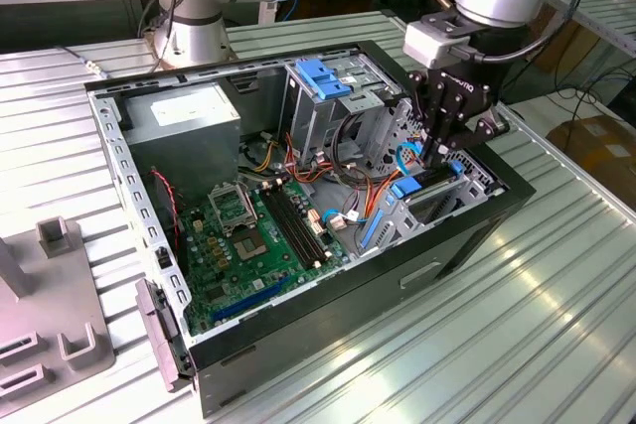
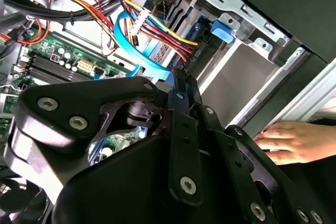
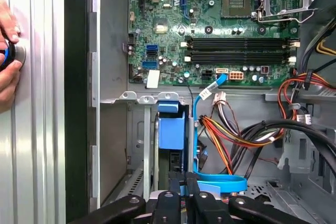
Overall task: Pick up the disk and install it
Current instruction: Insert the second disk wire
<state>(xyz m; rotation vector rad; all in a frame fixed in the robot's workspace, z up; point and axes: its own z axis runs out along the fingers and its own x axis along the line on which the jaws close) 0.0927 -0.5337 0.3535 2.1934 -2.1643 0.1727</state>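
step: I judged install, seating | gripper (image 1: 438, 154) fingers pinched together over disk (image 3: 171, 132) in case's right-hand bay | next needed: straight push

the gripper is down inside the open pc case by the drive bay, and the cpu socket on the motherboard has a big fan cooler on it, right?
Not quite. The gripper is down inside the open PC case by the drive bay, but the CPU socket on the motherboard carries no cooler; it sits bare, as the first wrist view shows.
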